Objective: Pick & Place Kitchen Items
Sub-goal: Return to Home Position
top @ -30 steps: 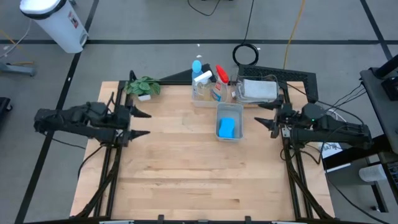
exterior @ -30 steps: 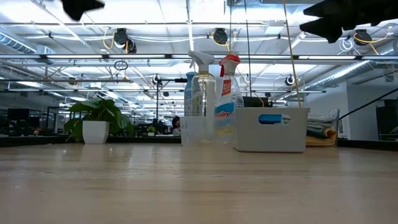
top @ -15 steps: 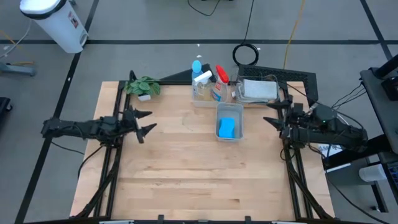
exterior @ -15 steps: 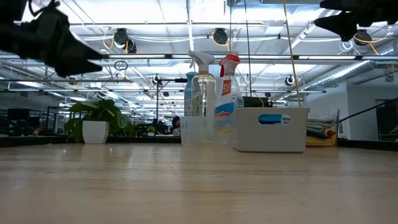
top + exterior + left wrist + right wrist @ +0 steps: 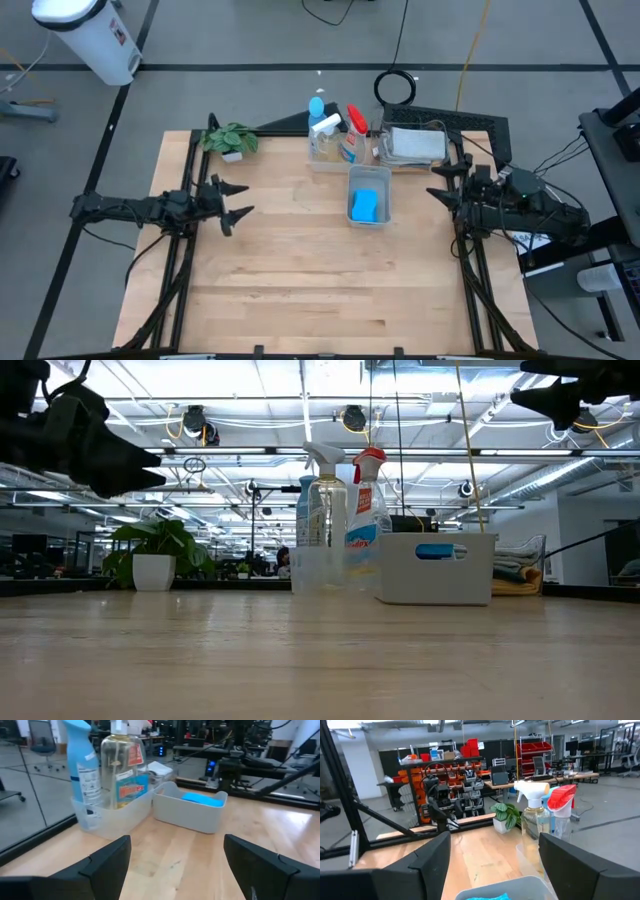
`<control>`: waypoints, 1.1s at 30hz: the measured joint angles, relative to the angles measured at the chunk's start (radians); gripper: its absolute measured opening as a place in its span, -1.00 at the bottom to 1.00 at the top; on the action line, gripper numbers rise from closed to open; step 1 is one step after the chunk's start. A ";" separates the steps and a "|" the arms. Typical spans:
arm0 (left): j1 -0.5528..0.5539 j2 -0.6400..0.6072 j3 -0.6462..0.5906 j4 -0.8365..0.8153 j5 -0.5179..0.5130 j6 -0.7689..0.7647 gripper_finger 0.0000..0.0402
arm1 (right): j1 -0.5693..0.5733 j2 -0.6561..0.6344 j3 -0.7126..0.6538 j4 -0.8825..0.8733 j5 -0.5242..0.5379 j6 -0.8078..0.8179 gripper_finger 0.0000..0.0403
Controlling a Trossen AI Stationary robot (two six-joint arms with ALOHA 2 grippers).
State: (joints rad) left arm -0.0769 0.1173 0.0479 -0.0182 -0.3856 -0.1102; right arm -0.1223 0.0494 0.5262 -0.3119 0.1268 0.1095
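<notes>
A blue sponge (image 5: 365, 206) lies inside a clear bin (image 5: 368, 175) at the table's far middle; it also shows in the left wrist view (image 5: 202, 799). Spray bottles with blue, white and red tops (image 5: 333, 124) stand in a second bin behind it. Folded cloths (image 5: 416, 146) lie in a bin at the far right. My left gripper (image 5: 233, 199) is open and empty, above the table's left side. My right gripper (image 5: 443, 183) is open and empty, above the right edge.
A small green potted plant (image 5: 229, 140) stands at the table's far left corner. The near half of the wooden table (image 5: 320, 290) holds nothing. A white bin (image 5: 90, 35) and cables lie on the floor beyond the table.
My left gripper has come down lower and shifted a little toward the table's right, staying open. My right gripper has drawn slightly toward the right edge and risen a little, staying open. The bins and their items have not moved.
</notes>
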 joint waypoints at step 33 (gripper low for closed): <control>0.000 0.001 -0.032 0.079 0.195 0.027 0.61 | -0.001 0.026 -0.452 0.524 -0.222 -0.078 0.34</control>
State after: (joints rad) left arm -0.0769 0.1181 0.0154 0.0610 -0.1903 -0.0836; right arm -0.1230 0.0750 0.0738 0.2125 -0.0948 0.0317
